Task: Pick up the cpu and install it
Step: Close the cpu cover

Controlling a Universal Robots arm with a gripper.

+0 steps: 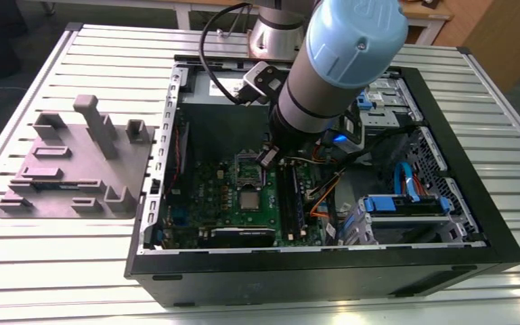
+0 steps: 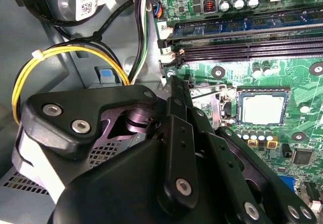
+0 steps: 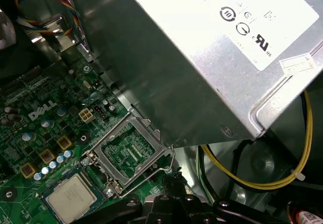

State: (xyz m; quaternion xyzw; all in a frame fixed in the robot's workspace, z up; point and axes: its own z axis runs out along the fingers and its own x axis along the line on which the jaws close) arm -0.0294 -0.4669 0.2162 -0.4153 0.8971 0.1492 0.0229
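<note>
The gripper (image 2: 173,82) hung inside the computer case (image 1: 332,271), its fingers drawn together with no gap, the tips right at the end of the socket's wire lever (image 2: 207,90) (whether they pinched it, I could not tell). The cpu (image 2: 261,108) lay seated in its socket just beyond the fingertips, with the load plate (image 3: 111,135) raised beside it.

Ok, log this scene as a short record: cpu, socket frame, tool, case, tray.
cpu: lying flat in the socket on the green board
socket frame: swung open beside the cpu
tool: inside the case, tip near the socket, apart from the cpu
case: open, on the slatted table
tray: on the table, at the exterior view's left of the case
</note>
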